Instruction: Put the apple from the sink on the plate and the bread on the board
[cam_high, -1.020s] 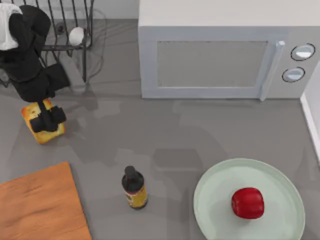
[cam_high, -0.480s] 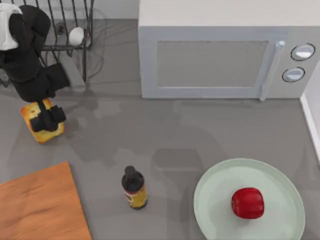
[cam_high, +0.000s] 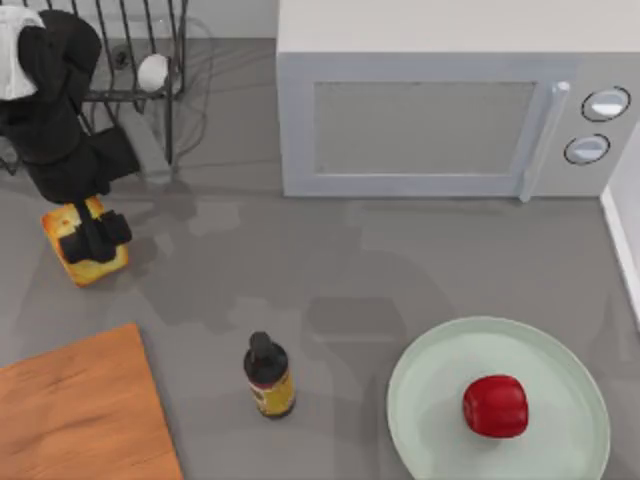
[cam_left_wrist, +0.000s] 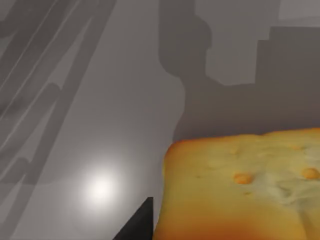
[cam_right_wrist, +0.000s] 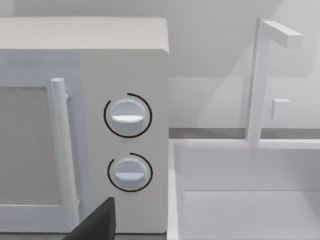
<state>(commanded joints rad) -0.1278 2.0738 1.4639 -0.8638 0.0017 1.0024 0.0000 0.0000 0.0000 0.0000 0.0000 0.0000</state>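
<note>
The bread (cam_high: 102, 268), golden with a toasted top, lies on the grey counter at the left, behind the wooden board (cam_high: 80, 410). My left gripper (cam_high: 92, 238) reaches down over it and is shut on the bread. In the left wrist view the bread (cam_left_wrist: 240, 190) is very close, with one dark fingertip (cam_left_wrist: 137, 227) against its side. The red apple (cam_high: 495, 406) rests on the mint-green plate (cam_high: 440, 370) at the front right. One dark finger (cam_right_wrist: 95, 225) of my right gripper shows in the right wrist view, facing the microwave (cam_right_wrist: 85, 125) and the white sink (cam_right_wrist: 250, 200).
A dark bottle (cam_high: 268, 378) stands between board and plate. The microwave (cam_high: 420, 120) spans the back. A wire rack (cam_high: 140, 60) with a small white ball (cam_high: 153, 72) stands at the back left, close behind the left arm.
The left gripper and the bread have shifted very slightly toward the back and left. Apple, plate and bottle have stayed put.
</note>
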